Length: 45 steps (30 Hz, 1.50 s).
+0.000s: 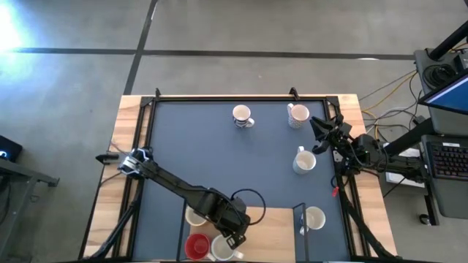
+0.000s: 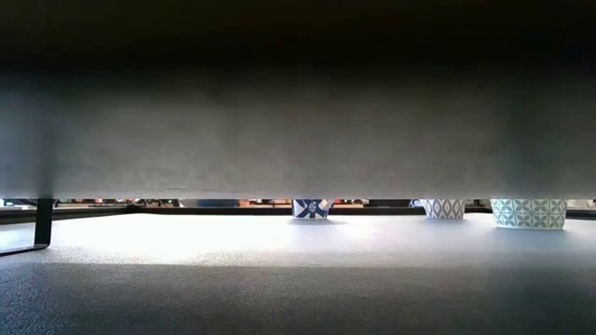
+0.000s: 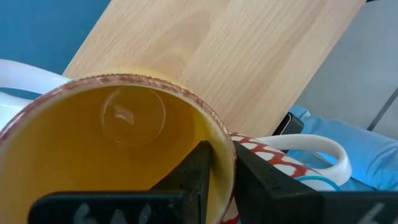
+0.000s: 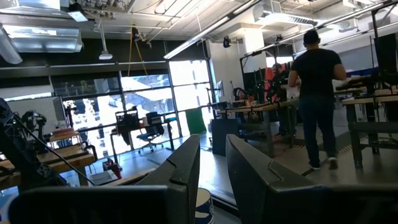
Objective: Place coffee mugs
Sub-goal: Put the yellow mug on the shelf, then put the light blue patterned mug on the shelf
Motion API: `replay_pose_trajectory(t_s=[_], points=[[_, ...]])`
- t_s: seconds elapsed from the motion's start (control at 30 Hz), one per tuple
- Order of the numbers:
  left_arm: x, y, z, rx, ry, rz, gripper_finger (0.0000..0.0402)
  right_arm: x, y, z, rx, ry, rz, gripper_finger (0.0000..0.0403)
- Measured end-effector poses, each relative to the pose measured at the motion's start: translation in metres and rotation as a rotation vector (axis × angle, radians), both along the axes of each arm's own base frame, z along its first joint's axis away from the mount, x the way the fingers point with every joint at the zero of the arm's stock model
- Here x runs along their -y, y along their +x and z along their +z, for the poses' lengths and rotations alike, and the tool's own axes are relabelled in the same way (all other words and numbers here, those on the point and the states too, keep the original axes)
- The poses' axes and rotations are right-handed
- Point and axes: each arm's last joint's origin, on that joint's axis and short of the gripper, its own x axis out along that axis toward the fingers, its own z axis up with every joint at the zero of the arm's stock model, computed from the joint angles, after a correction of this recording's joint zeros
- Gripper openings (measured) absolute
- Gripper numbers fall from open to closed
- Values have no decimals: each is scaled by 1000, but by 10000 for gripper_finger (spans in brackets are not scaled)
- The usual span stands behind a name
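The left gripper sits at the near edge of the table over the wooden board, its jaws pinched narrow on the rim of a mug with a yellow inside: one finger is inside the cup, the other outside against its wall. From the jaws the mug's body lies to the inner-finger side, its mouth facing the wrist camera, so I judge it hangs or stands by that one stretch of rim. The white handle curves away on the inner-finger side. Just beside the jaws stand a red mug and a white mug (tight company for any release).

The right gripper waits far off at the table's right edge, jaws parted narrowly on nothing, much nearer the patterned mugs at the far end.
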Motion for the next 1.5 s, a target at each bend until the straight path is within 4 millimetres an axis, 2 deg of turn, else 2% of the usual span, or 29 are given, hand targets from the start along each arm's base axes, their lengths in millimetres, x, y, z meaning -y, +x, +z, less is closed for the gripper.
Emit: replay_pose_trajectory(t_s=[0.13,0.37,0.67,0.83,1.03,1.2,1.3,1.5], points=[[-1,0,7,10,4,4,41,0,0,0,0,0,0,68],[-4,-3,26,27,58,28,73,0,0,0,0,0,0,68],[-6,-3,26,32,95,42,85,0,0,0,0,0,0,68],[-10,-4,41,71,140,67,85,0,0,0,0,0,0,68],[-19,-3,67,209,303,10,86,0,0,0,0,0,0,68],[-38,1,99,353,480,-55,84,0,0,0,0,0,0,68],[-59,3,108,359,531,-36,84,0,0,0,0,0,0,68],[-109,-3,105,159,621,-29,84,0,0,0,-4,1,0,68]])
